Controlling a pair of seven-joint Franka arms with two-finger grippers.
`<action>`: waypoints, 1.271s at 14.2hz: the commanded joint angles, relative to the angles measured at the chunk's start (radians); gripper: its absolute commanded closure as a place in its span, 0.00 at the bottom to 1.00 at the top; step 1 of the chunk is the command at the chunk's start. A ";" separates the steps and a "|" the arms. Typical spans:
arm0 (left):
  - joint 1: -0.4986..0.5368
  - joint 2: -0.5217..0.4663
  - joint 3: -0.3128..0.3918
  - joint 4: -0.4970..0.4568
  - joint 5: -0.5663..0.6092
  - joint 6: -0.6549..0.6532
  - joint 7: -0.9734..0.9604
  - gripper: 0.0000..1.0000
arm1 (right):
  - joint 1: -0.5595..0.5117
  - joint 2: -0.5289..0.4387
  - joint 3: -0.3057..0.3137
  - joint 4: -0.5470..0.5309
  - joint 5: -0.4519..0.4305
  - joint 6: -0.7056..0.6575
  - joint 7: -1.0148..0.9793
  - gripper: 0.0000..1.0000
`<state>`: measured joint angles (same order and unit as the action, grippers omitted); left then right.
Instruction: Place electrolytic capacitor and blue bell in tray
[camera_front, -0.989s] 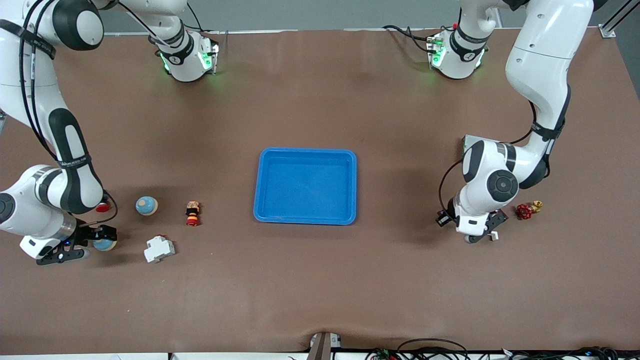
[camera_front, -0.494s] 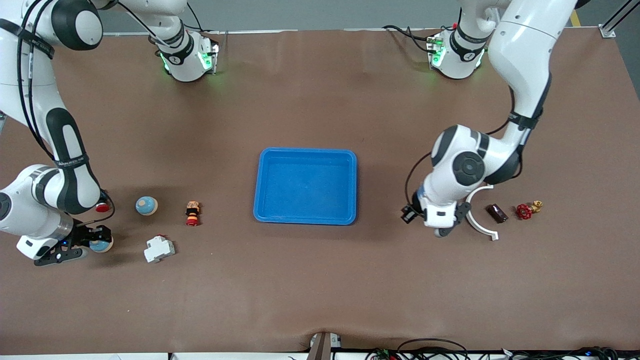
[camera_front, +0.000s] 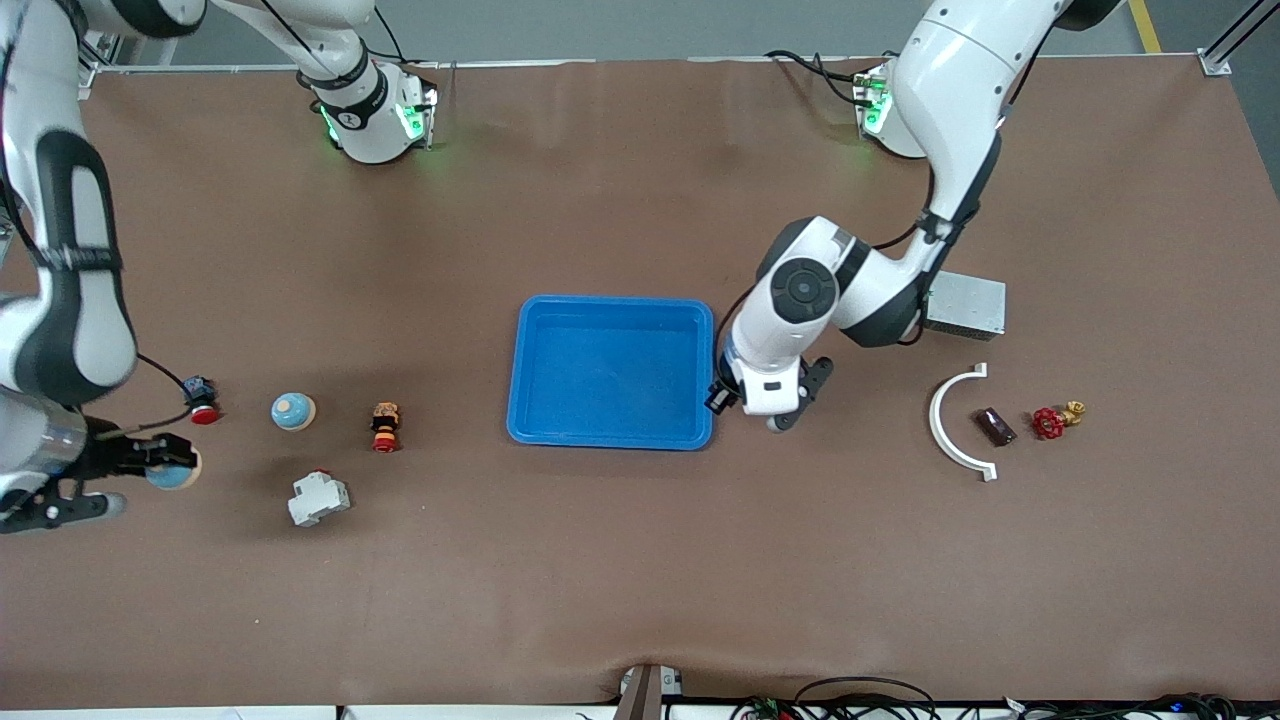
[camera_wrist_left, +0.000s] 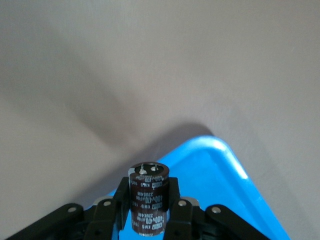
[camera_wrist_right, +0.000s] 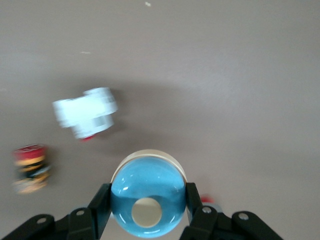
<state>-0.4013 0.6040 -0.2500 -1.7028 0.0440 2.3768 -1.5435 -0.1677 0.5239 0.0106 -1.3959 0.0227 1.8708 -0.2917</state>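
The bright-blue tray (camera_front: 612, 303) lies mid-table. My left gripper (camera_front: 718, 398) hangs over the tray's rim at the left arm's end, shut on the electrolytic capacitor (camera_wrist_left: 148, 210), a dark brown cylinder with white print. A tray corner (camera_wrist_left: 220, 165) shows under it. My right gripper (camera_front: 150, 464) is at the right arm's end of the table, shut on a blue bell (camera_front: 175, 472), a round blue dome (camera_wrist_right: 148, 197) with a cream base, raised off the table. A second blue bell (camera_front: 293, 411) stands on the table nearby.
Near the right gripper lie a red button (camera_front: 204, 411), a red-and-yellow switch (camera_front: 385, 426) and a white breaker (camera_front: 319, 497). Toward the left arm's end are a grey metal box (camera_front: 966, 303), a white curved piece (camera_front: 945, 425), a dark brown block (camera_front: 996, 426) and a red valve (camera_front: 1050, 422).
The left arm carried the capacitor from beside the white curved piece to the tray's rim. The right gripper shut on the blue bell and lifted it toward the table's end.
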 joint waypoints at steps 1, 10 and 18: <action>-0.063 0.051 0.005 0.035 0.010 -0.008 -0.084 1.00 | 0.014 -0.123 0.028 -0.031 0.098 -0.093 0.142 1.00; -0.156 0.134 0.011 0.045 0.020 -0.002 -0.184 1.00 | 0.373 -0.429 0.040 -0.496 0.135 0.152 0.834 1.00; -0.102 0.074 0.026 0.051 0.020 -0.014 -0.176 0.00 | 0.666 -0.306 0.039 -0.621 0.056 0.425 1.271 1.00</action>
<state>-0.5338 0.7325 -0.2341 -1.6508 0.0440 2.3806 -1.7040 0.4574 0.2071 0.0624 -1.9882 0.1297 2.2579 0.8950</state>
